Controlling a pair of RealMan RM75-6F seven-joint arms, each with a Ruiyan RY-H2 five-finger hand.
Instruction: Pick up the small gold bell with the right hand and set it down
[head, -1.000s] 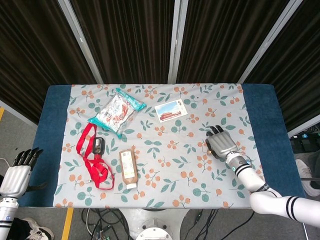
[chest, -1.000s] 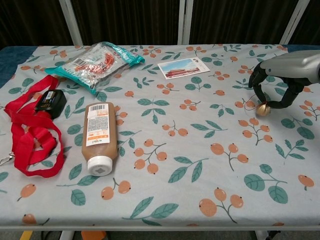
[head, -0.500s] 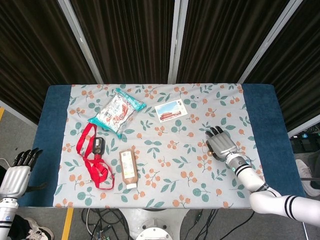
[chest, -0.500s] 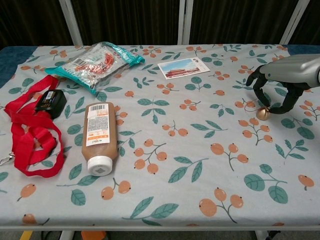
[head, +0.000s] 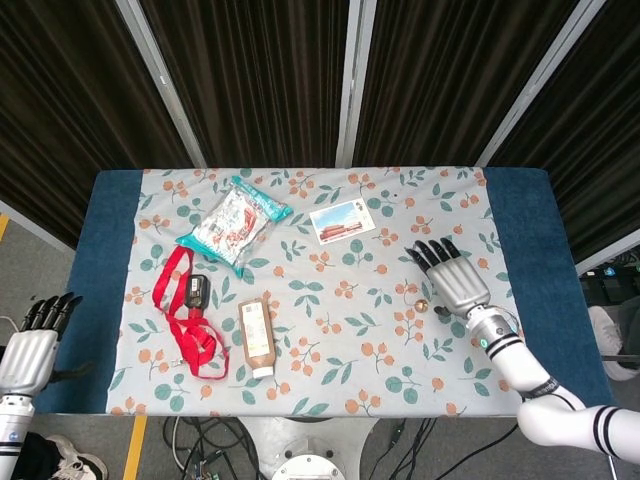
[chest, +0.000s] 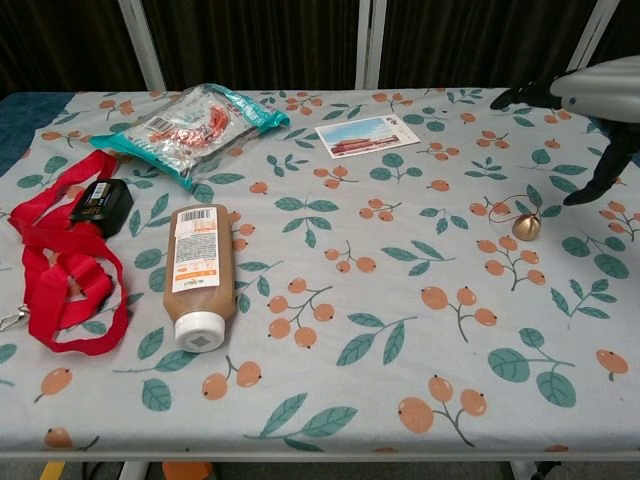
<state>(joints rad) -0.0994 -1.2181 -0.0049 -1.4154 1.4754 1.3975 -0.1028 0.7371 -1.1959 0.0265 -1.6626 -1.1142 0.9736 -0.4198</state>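
Observation:
The small gold bell (chest: 526, 227) (head: 422, 305) sits on the floral tablecloth near the table's right side, a thin red loop beside it. My right hand (head: 453, 278) (chest: 590, 110) hovers above and just right of the bell, fingers spread apart and holding nothing. Off the table's left edge, my left hand (head: 36, 346) hangs low with its fingers straight; it shows only in the head view.
A brown bottle (chest: 200, 272) lies left of centre. A red lanyard with a black tag (chest: 62, 250) is at the far left, a snack packet (chest: 190, 128) behind it. A postcard (chest: 366, 135) lies at the back centre.
My right hand let go of the bell, opened its fingers and lifted up and to the right. The bell now rests on the cloth. The left hand has stayed put.

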